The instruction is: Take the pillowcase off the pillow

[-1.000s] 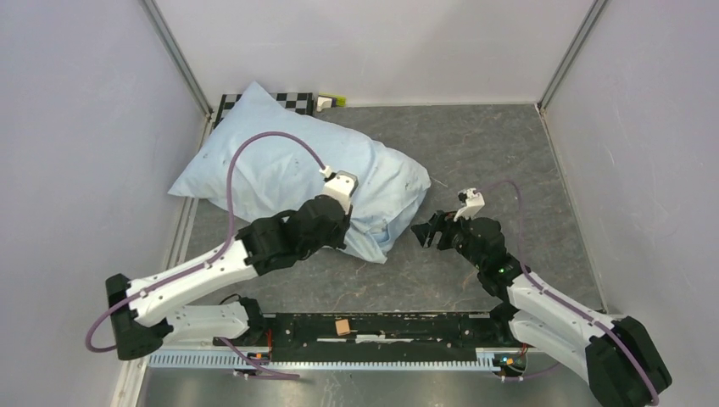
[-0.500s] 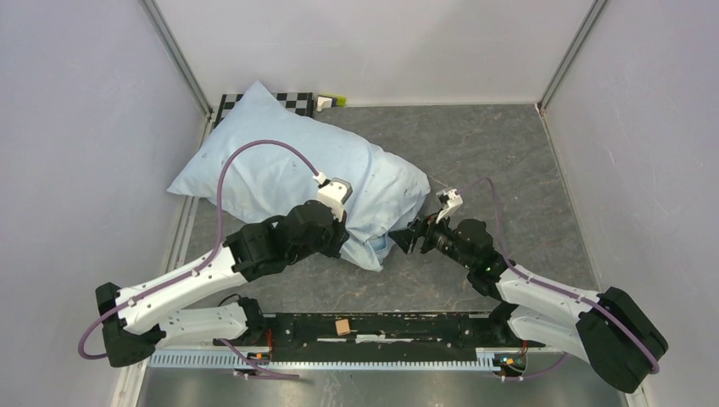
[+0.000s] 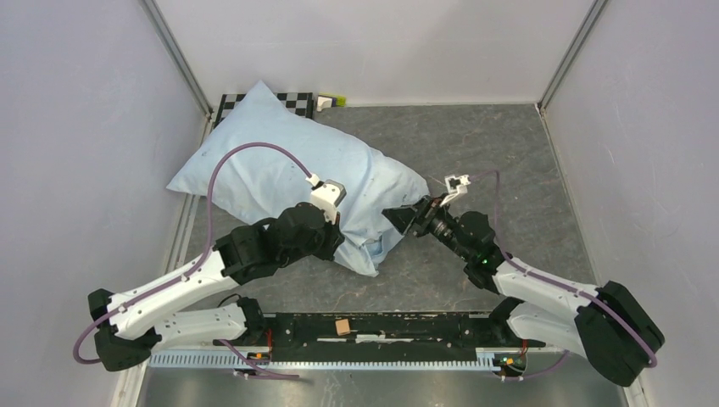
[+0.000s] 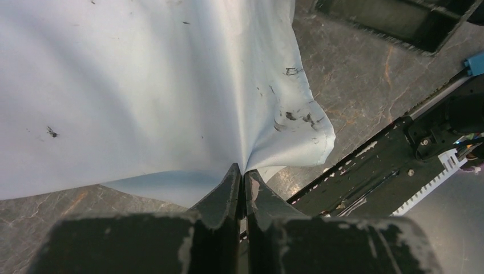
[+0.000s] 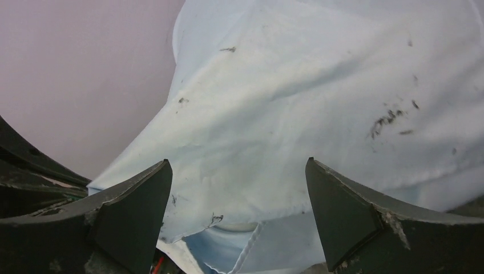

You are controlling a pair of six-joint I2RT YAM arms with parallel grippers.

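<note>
Top external, pale blue pillowcase (image 3: 263,174), wrinkled, speckled

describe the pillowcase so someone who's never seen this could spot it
On the grey marbled table, look toward the far left corner. The big puffy shape there is covered by the pillowcase: pale sky-blue, wrinkled cloth with a few dark specks. It is the only fabric in view, and the left gripper pinches its near edge.
</note>
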